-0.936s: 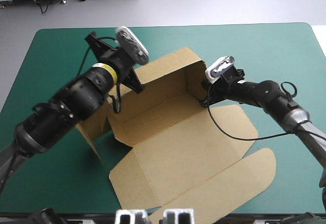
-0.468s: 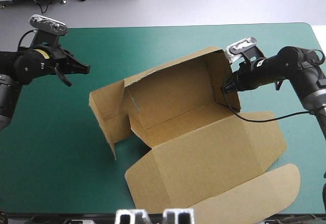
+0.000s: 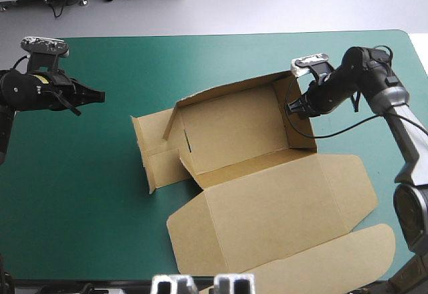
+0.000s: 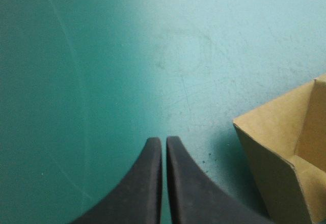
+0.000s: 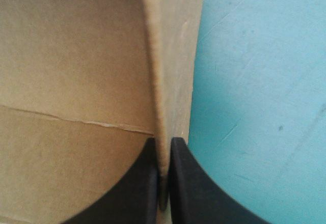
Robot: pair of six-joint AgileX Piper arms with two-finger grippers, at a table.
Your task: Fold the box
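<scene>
The brown box (image 3: 234, 130) lies mid-table with its back wall and right end wall raised and its big lid flat toward the front edge. My right gripper (image 3: 294, 109) is shut on the box's right end wall; in the right wrist view the board edge (image 5: 170, 71) runs up from between the black fingers (image 5: 142, 183). My left gripper (image 3: 100, 96) hovers over bare teal-green cover at the table's left, shut with nothing in it, well clear of the box's left flap (image 3: 152, 148). A corner of the box (image 4: 285, 152) shows ahead and to one side of the left gripper (image 4: 163, 142).
The lid panel (image 3: 281, 207) and its tuck flap (image 3: 334, 260) reach to the table's front edge. Bare teal-green cover (image 3: 73, 194) spans the left side and the far strip (image 3: 221, 57) behind the box.
The left arm has pulled away from the box to the table's left side. The right gripper has drawn the right end wall rightward, shifting the box. The left flap has dropped lower.
</scene>
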